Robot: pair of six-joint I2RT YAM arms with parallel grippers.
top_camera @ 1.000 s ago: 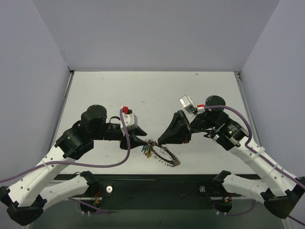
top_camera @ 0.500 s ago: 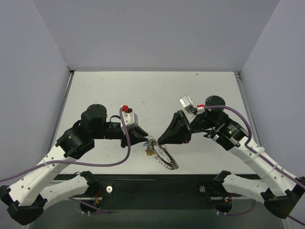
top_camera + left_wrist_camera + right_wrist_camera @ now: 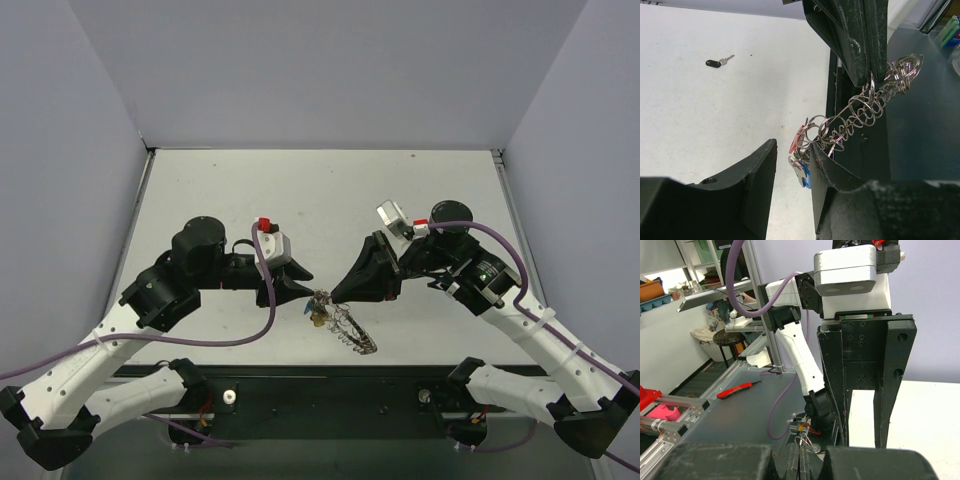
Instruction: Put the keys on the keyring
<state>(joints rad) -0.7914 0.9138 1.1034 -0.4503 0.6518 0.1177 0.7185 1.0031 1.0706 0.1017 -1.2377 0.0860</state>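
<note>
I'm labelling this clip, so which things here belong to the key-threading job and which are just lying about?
Job: silvery keyring of linked wire loops, clamped by the right gripper; small keys with bright red and blue heads bunched at its lower end; probably the lone black-headed key on the white table.
Lying about: red-handled utility knife on the grey bench beside the table.

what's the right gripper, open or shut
Shut on the keyring: left wrist view shows the right gripper pinching its wire loops, fingers together.
</note>
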